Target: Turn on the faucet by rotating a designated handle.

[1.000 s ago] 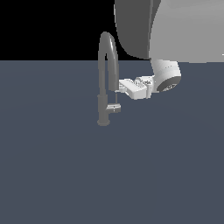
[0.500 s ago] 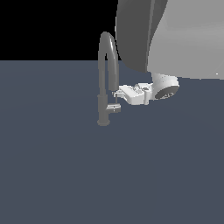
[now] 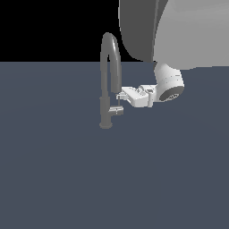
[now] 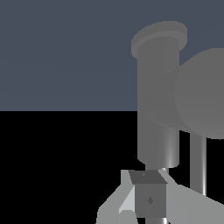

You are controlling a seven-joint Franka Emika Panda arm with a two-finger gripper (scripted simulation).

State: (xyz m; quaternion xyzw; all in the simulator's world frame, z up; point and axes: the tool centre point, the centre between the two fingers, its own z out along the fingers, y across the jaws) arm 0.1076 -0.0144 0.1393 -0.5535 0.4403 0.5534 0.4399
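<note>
- The tall dull-grey metal faucet [image 3: 106, 89] with its arched gooseneck spout stands upright on the dark slate-blue counter [image 3: 53, 170], its cylindrical column base planted on the surface.
- The short light-silver lever handle [image 3: 117, 110] juts sideways from the lower column of the faucet, toward the exterior view's right, low on the column and close above the base.
- Handling, as judged: rigid metal, smooth and likely slippery. It should not deform, and should turn only about the axis of the horizontal side stub. The best hold is near the free tip of the lever, where leverage is greatest. A push on the side of the lever may serve as well as a pinch.
- The white claw [image 3: 121, 99] reaches in level from the side away from the faucet column, with its fingertips just above the handle and just beside the column.
- Claw state: in the wrist view a grey fingertip [image 4: 148, 199] shows before the column [image 4: 158, 100]. Whether the jaws are apart or clamped on the lever cannot be told.
</note>
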